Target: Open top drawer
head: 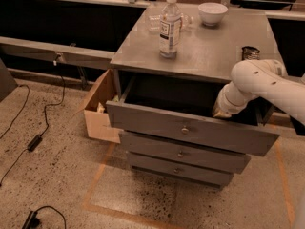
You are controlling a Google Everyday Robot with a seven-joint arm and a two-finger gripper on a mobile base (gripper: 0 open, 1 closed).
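Logging the top drawer [190, 130] as already pulled well out of the cabinet. Its front face is hanging forward of the middle drawer front [180, 152] and the lowest drawer front [175, 171], both shut, with its dark box showing open behind.

Noting its small round knob [185, 129] at front centre, nothing touching it.

Finding the gripper [220, 111] down inside the drawer's right end, just behind the front panel's top edge, at the end of the white arm [257, 82] reaching in from the right. Cannot tell whether spread or pressed together, the tip being hidden by the panel.

Judging the opening largely done: perhaps a little travel remaining, then lifting the gripper clear.

Marking the water bottle [169, 26] and bowl [212, 12] standing upright on the cabinet top [224, 56], and the cardboard box [97, 116] sitting on the floor against the cabinet's left side.
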